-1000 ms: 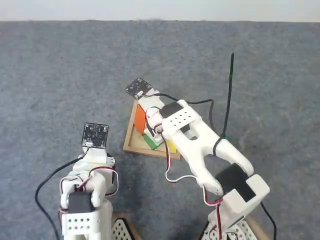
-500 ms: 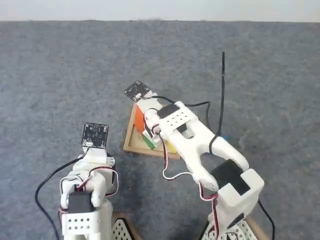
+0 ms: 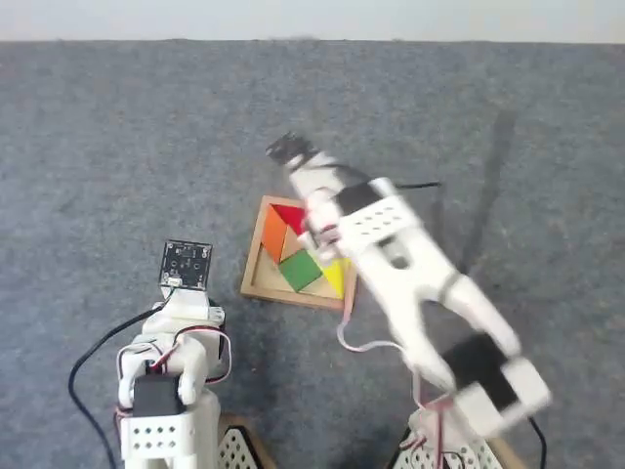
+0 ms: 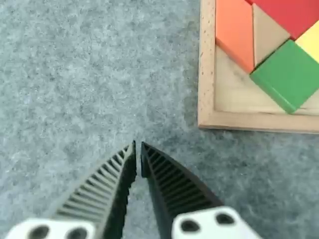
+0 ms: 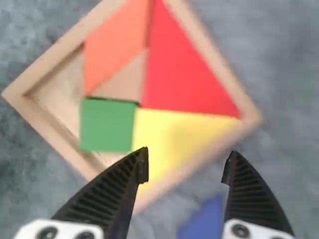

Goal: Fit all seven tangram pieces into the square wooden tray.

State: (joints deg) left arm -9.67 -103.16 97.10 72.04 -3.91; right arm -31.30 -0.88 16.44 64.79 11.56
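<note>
Right hand (image 5: 188, 153) spread, empty, above tray (image 5: 30, 107); left hand (image 4: 138, 145) pressed together beside tray; blurred blue piece (image 5: 202, 221) cut off just outside tray.

We're seeing a pale wood tray (image 4: 205, 64), an orange piece (image 5: 117, 45), red triangle (image 5: 184, 74), yellow triangle (image 5: 174, 137), green square (image 5: 107, 124) and a small tan triangle (image 5: 124, 82), plus a blue piece (image 5: 204, 224). Tabletop (image 4: 75, 74) is mottled grey. Left hand (image 4: 138, 149) and right hand (image 5: 187, 159) are both black with ribbed insides.

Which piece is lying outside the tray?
The blue piece: it lies on the carpet just past the tray rim, while the orange, red, tan, green and yellow pieces sit inside it.
</note>
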